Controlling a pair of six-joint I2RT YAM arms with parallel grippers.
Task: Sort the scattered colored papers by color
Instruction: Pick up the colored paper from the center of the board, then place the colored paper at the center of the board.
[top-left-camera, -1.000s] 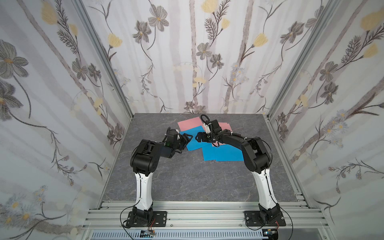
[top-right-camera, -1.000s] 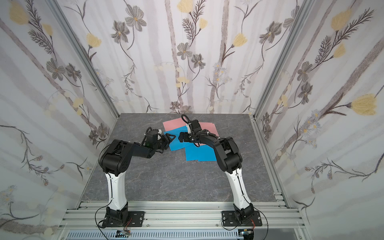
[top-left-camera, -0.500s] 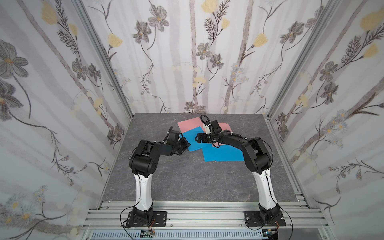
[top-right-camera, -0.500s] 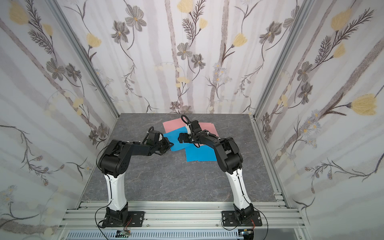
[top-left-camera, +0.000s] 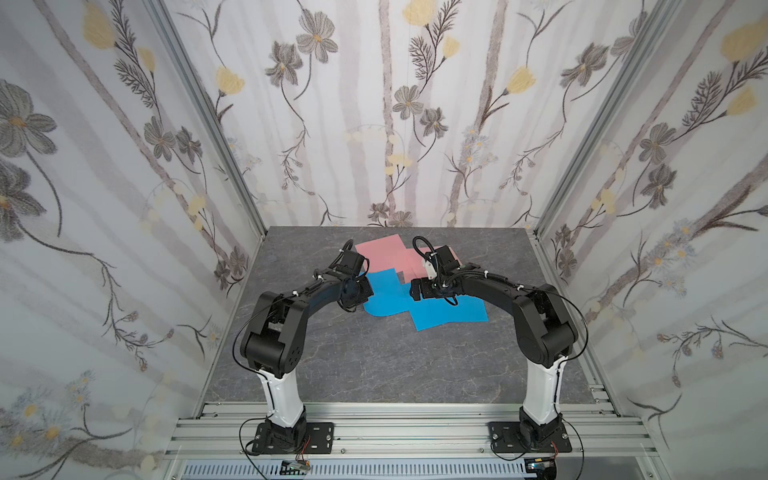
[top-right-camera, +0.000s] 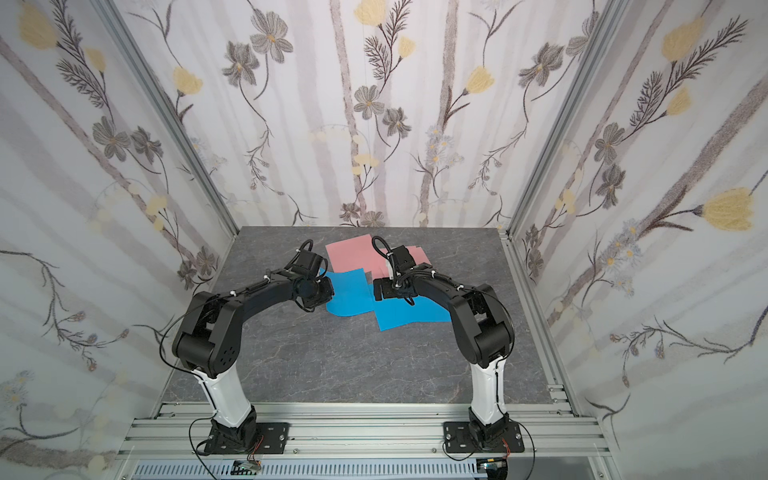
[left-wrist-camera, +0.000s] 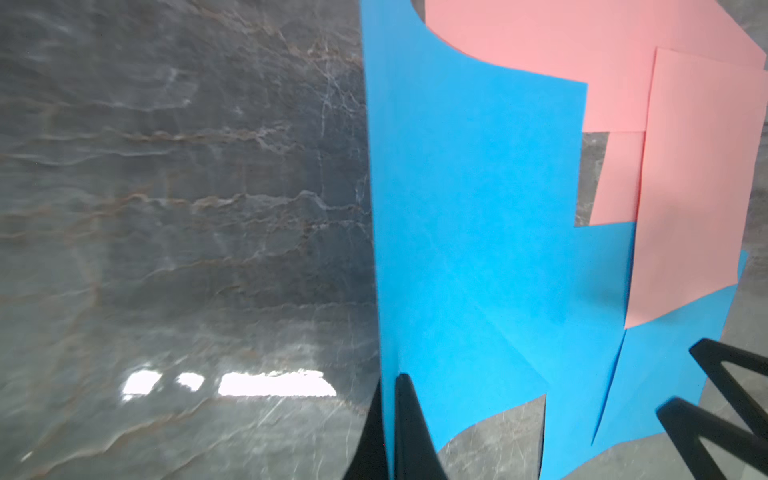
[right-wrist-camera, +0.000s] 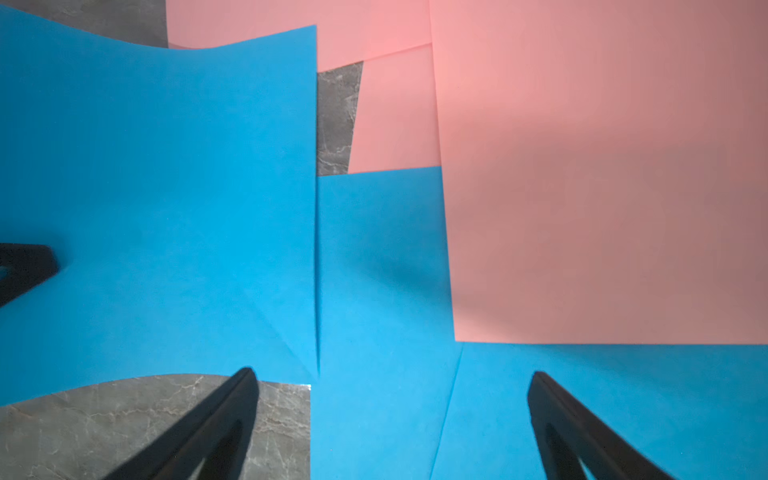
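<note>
Now that the left gripper (left-wrist-camera: 395, 432) has just pinched the near blue sheet (left-wrist-camera: 469, 232) at its edge, that sheet bows up off the surface (top-left-camera: 374, 361). Beside it, the right gripper (right-wrist-camera: 390, 415) has spread its fingers (right-wrist-camera: 216, 419) wide, empty, so the blue sheet can be dragged clear of the pink sheets (top-left-camera: 386, 257) beyond.

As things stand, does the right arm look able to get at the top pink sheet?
Probably yes. The right end effector hangs open over the blue sheets, and the top pink sheet lies beside it, uncovered. The left end effector pinches another blue sheet.
</note>
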